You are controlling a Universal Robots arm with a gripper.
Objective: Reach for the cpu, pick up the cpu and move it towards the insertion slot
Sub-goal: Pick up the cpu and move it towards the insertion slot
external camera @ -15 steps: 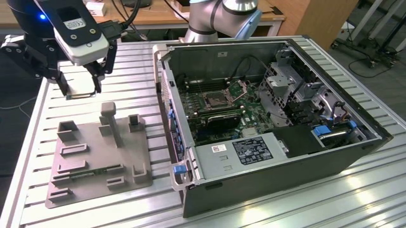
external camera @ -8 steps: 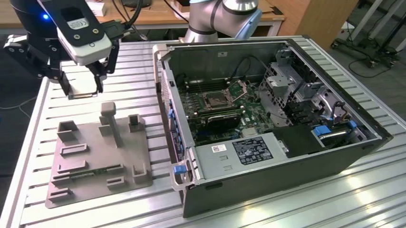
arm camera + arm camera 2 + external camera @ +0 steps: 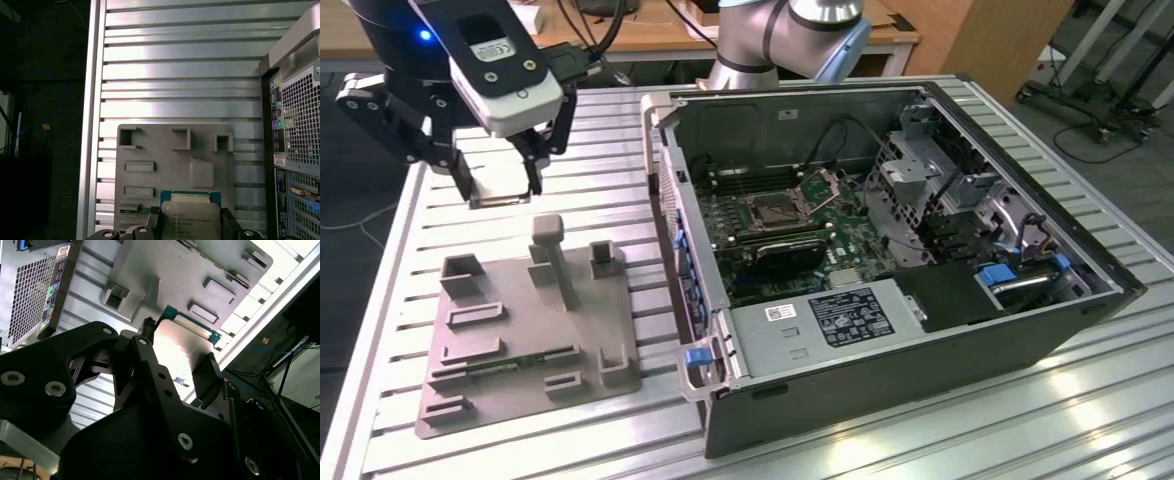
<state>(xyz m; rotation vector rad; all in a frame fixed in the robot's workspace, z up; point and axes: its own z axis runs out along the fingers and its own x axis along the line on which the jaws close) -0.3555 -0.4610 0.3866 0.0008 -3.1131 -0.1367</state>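
My gripper (image 3: 498,190) hangs above the table's far corner at the exterior view's left, shut on the cpu (image 3: 500,198), a thin flat pale plate between the two black fingers. The first wrist view looks down on the cpu (image 3: 189,214): a silver top with a green rim, held at two opposite edges by the gripper (image 3: 190,222). In the second wrist view the cpu (image 3: 175,340) is a shiny plate with a teal edge. The insertion slot (image 3: 771,212) lies inside the open computer case, with a dark centre and its metal lid (image 3: 830,186) raised.
The grey plastic fixture (image 3: 520,320) lies on the slatted metal table (image 3: 600,140) below the gripper, with upright posts and a thin green strip (image 3: 520,362). The open computer case (image 3: 907,250) stands at the exterior view's right, and the arm's base (image 3: 774,45) is behind it.
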